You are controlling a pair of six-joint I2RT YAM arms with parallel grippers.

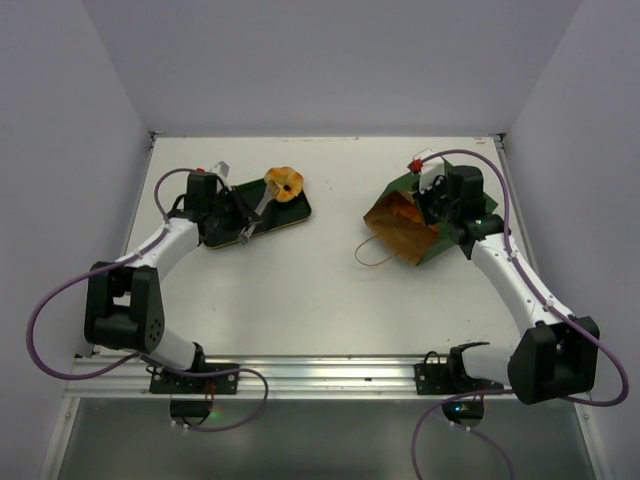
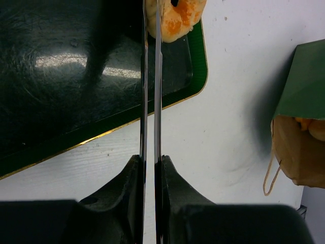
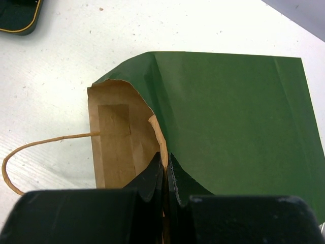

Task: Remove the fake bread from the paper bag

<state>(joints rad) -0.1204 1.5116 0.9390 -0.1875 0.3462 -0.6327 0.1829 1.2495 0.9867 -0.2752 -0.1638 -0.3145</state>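
Your right claw (image 3: 165,168) pinches the bag (image 3: 233,117) by its rim; left claw (image 1: 263,200), jaws a slit apart, hangs at a roll (image 1: 284,183) on the upper-left tray (image 2: 61,76), grip unclear. Bagged bread (image 2: 311,127) looks light, slick: pinch midway.

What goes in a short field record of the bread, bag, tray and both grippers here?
Roll: golden-orange round toy bread roll, at far end of dark green flat tray
Bag: dark green paper bag, on its side, more bread visible inside
Right gripper: shut on bag's rim
Left gripper: above tray, tips at roll, grip unclear
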